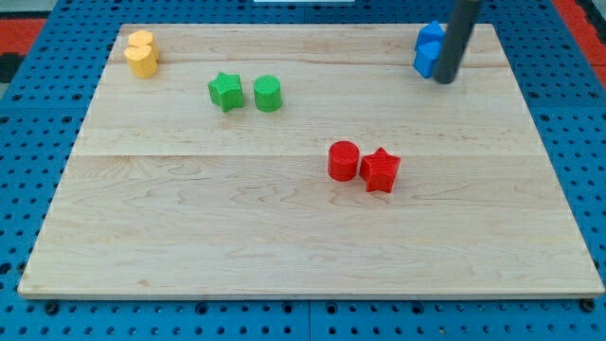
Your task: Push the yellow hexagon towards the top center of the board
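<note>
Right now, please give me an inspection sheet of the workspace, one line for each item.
Surface: wooden board, flat, pale, on a blue perforated base.
Job's things: yellow blocks at the view's top left corner, two pieces touching; which one is the hexagon cannot be told.
Clutter: green star beside green cylinder; red cylinder touching red star; blue blocks at the view's top right.
Gripper: none; my tip stands right against the blue blocks, far from the yellow ones.
Cables: nothing seen.
Surroundings: red surface at the view's top corners.
</note>
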Tool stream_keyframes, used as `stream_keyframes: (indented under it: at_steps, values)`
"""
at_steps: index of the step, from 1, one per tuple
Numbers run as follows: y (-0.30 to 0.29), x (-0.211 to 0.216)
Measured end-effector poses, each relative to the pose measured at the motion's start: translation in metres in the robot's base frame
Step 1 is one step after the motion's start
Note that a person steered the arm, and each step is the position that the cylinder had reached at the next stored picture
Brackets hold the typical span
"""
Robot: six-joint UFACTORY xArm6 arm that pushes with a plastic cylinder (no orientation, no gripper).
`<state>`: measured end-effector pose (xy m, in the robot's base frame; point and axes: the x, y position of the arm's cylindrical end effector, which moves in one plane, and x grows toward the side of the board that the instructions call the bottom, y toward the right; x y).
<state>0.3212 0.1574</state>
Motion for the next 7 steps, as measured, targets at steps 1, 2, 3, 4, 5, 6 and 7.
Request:
stream_keyframes:
  at_steps: [1,2,3,4,5,6,7]
  values:
    - [-0.102,-0.01]
    - [-0.118,-0.042]
    - [-0.156,-0.043]
    - [-0.278,-0.053]
    - [-0.36,-0.054]
    - [-0.326,-0.032]
    - [-0.388,-0.012]
